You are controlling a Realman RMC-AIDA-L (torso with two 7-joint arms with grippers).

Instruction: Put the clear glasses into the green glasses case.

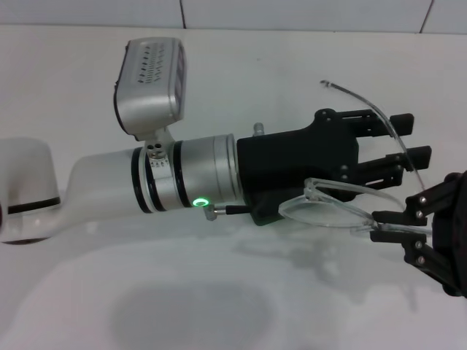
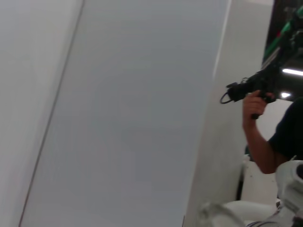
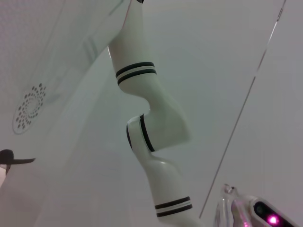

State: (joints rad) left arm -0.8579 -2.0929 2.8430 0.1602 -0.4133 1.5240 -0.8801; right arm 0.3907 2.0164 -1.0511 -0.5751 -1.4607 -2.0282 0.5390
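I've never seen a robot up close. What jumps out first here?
The left arm's black tool and the right arm's black tool meet in mid-air, with the clear plastic wraparound glasses between them. In the left wrist view, a person's hand grips a black device at the right edge.

A white table [image 1: 66, 65] lies below, while a person's forearm [image 2: 258, 142] grips a black device [image 2: 251, 87].
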